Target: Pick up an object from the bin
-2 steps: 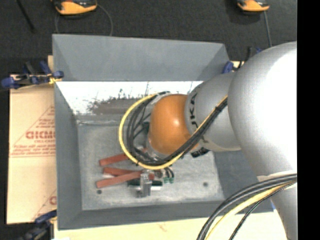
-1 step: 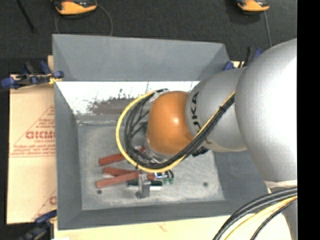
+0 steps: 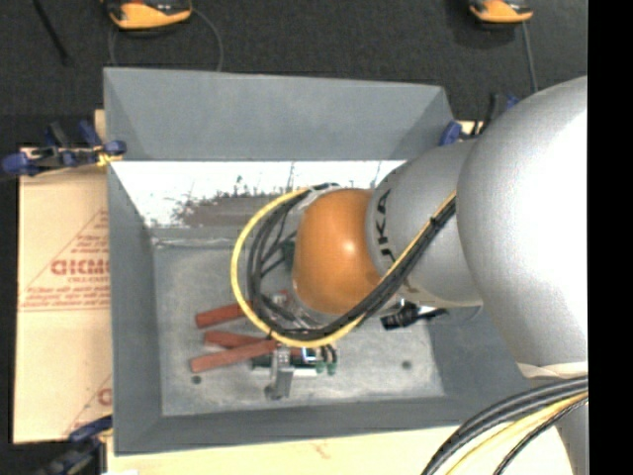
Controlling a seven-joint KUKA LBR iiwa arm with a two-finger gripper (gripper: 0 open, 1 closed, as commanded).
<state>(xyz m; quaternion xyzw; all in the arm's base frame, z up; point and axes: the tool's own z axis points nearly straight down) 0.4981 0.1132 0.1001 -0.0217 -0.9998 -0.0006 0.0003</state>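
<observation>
Reddish-brown flat sticks (image 3: 232, 342), three of them, lie on the grey bin (image 3: 134, 305) floor toward 7 o'clock, and none is lifted yet. Gripper (image 3: 284, 372) sits low at their right ends, with the sticks at its 9 o'clock. I can't tell if it's touching them, or if it's wide or narrow. Grasp and lift are still left, I reckon.

Right ends of red-brown sticks (image 3: 232, 340) beneath the arm (image 3: 425, 255)

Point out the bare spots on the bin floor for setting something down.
Bare bin floor lies back-left, between the left wall and the reddish-brown sticks, and front-right, beyond the gripper. Crowded where sticks and gripper meet.
</observation>
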